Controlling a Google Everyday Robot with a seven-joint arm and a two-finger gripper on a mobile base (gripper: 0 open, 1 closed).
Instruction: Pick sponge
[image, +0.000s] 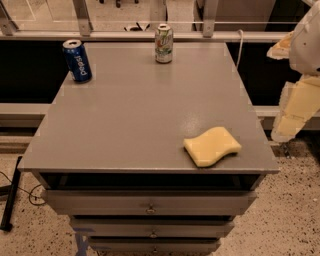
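Note:
The sponge (212, 145) is a pale yellow flat pad with wavy edges. It lies on the grey cabinet top (145, 110) near the front right corner. My gripper (295, 100) is at the right edge of the view, beyond the cabinet's right side and above the sponge's level, apart from it. Its pale yellow blocky fingers (299, 107) point down and hold nothing.
A blue Pepsi can (77, 60) stands at the back left of the top. A white and green soda can (163, 43) stands at the back middle. Drawers (150, 202) are below the top's front edge. A railing and a white cable (239, 47) are behind the cabinet.

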